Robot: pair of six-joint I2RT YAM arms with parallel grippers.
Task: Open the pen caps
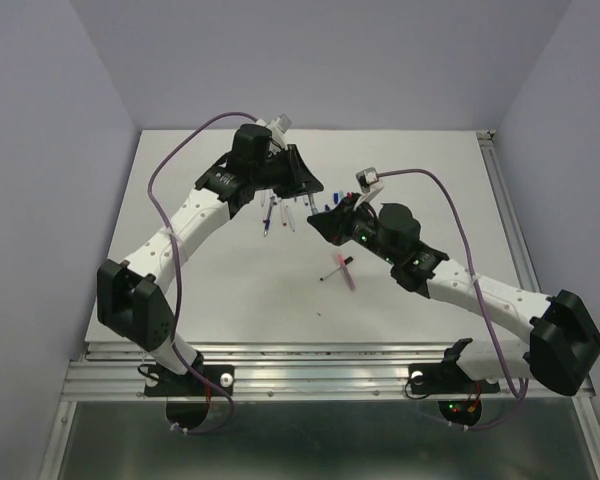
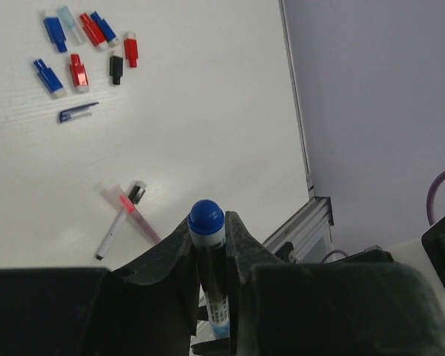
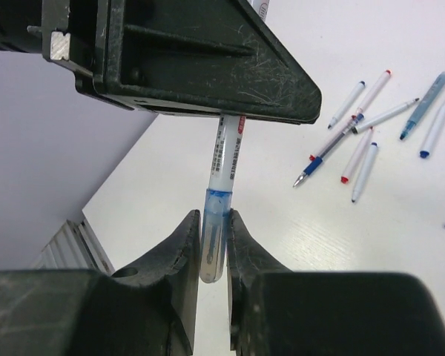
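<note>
**One pen (image 2: pixel 206 219), held at both ends**

I'm looking down the left wrist camera. The left gripper (image 2: pixel 208 226) is clamped tight on the pen's barrel, and a rounded blue end pokes out past the fingertips. There's no gap at all between fingers and barrel.

Over to the right wrist camera. The right gripper (image 3: pixel 213 216) is squeezed onto the other end of the same pen. It grips a stubby, blue-tinted clear cap (image 3: pixel 214 237) that is wider than the barrel. From here the cap looks seated on the barrel, which runs straight up into the underside of the left gripper. From the top camera I see the two arms meeting nose to nose above the middle of the worktop (image 2: pixel 208 89), with the pen in the air between them.

Down on the worktop, the loose caps (image 2: pixel 78 70) lie in a small scatter. They are blue, red, one black and one pale, all lying flat and close together. Well apart from them, a bunch of spare pens (image 3: pixel 371 126) lies fanned out, tips pointing different ways. A red pen (image 1: pixel 338 268) lies on its own nearer the arm bases, crossed over something slim and white.
</note>
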